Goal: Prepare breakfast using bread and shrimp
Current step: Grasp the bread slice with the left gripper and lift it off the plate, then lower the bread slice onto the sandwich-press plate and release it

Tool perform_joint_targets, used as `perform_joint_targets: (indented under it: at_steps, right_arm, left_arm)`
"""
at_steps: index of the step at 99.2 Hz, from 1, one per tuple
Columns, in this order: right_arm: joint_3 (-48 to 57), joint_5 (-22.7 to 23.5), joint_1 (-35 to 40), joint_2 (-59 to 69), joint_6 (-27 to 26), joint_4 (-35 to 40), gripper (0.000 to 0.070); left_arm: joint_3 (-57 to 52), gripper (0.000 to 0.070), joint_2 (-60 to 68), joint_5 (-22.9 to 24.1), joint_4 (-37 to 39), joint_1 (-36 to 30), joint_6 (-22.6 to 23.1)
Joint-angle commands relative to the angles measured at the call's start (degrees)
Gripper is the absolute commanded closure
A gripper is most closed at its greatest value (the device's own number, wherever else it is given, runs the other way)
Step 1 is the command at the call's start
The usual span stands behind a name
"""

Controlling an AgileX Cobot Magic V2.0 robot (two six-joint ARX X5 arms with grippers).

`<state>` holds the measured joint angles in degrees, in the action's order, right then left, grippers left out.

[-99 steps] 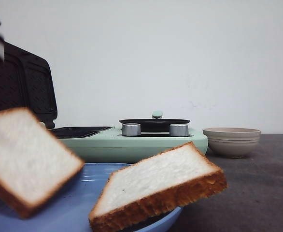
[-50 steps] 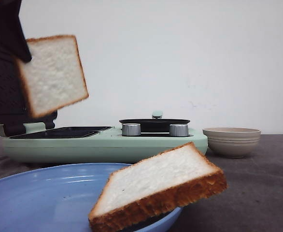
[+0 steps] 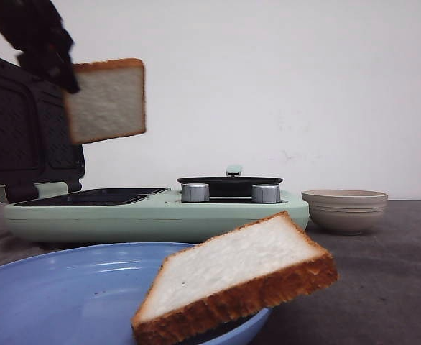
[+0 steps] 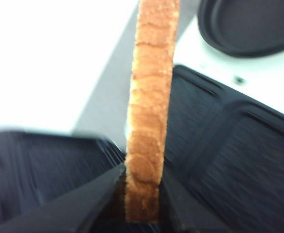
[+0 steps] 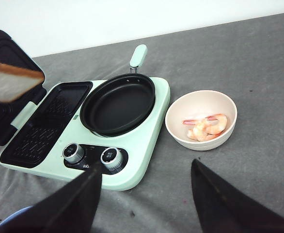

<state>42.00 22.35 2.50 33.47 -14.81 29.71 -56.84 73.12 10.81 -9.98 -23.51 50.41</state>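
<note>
golden crust faces the left wrist camera, where the left gripper (image 4: 142,194) is clenched on one slice of bread (image 3: 108,100), holding it on edge in the air above the open sandwich plate (image 5: 45,124) of the mint-green breakfast maker (image 3: 196,212). the step looks like placing this slice on that grill plate. to do it well, the arm should tip the slice flat, lower it square inside the ribbed recess clear of the raised lid (image 3: 24,133), and let go only once it rests. the right gripper (image 5: 144,194) hangs spread open and empty over the tabletop (image 5: 258,73). two slices of bread in all: the second slice (image 3: 232,280) leans on the rim of one blue plate (image 3: 67,295). one round pan (image 5: 118,104), two knobs (image 3: 195,192), one bowl (image 5: 201,119) of shrimp (image 5: 205,126).
</note>
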Motion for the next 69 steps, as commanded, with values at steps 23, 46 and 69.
perform_joint_targets:
  at_steps: [23,46,69]
  right_arm:
    - [0.9,0.2,0.0,0.2,1.2,0.1,0.034]
    - [0.9,0.1,0.0,0.2,2.0,1.0,0.034]
    - [0.9,0.1,0.0,0.2,2.0,1.0,0.034]
  left_arm:
    - [-2.1,0.07,12.3,0.3,14.1,0.6,11.0]
    - [-4.2,0.07,19.4,0.3,18.2,1.4,13.8]
    - [-7.0,0.07,23.8,1.7,18.8,2.4,15.5]
